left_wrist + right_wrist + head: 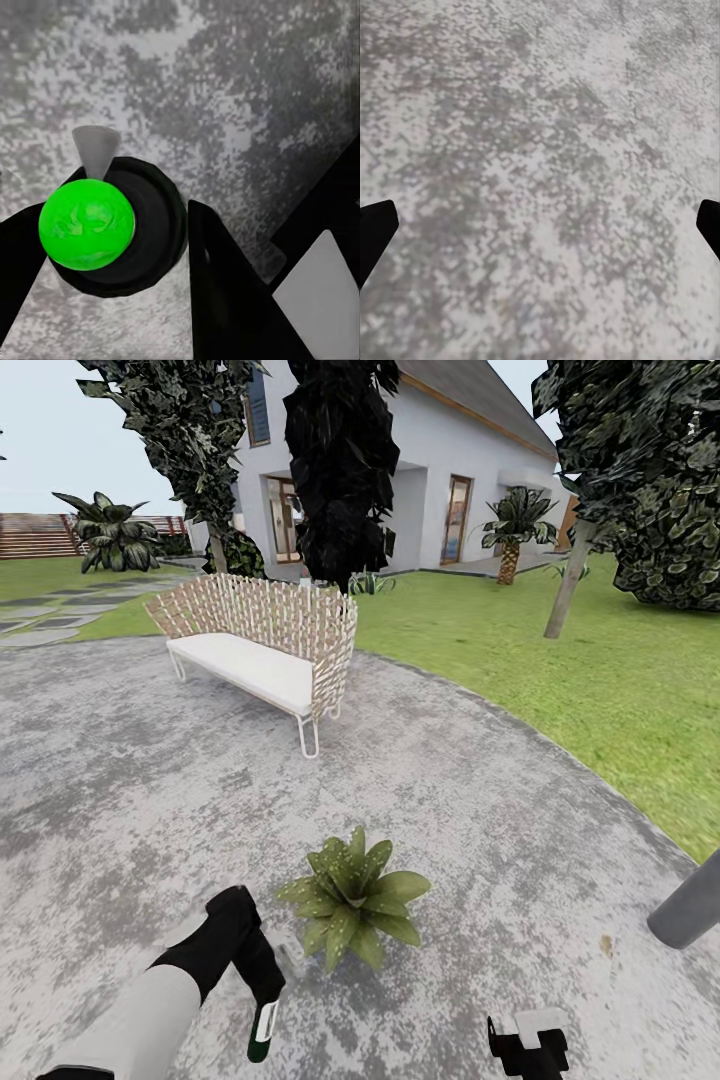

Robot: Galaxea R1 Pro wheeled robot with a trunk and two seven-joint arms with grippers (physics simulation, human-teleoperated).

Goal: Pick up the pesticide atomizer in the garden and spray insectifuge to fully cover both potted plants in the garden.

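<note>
1. The left hand (142, 247) is closed around the pesticide atomizer (112, 229), fingers on either side of the dark bottle.
2. The atomizer hangs over the patio (150, 780), just beside a potted plant (352, 897).
3. The right hand (528, 1045) hovers with fingers spread and nothing between them.
4. Likely step: spraying. Aim the nozzle at the rosette and sweep across every leaf.
5. The pot is hidden under the leaves.
6. A woven bench (262, 640) stands well apart.

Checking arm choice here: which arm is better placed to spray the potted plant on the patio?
Left. The left gripper holds the pesticide atomizer right beside the potted plant; the right gripper is open over bare patio.
</note>
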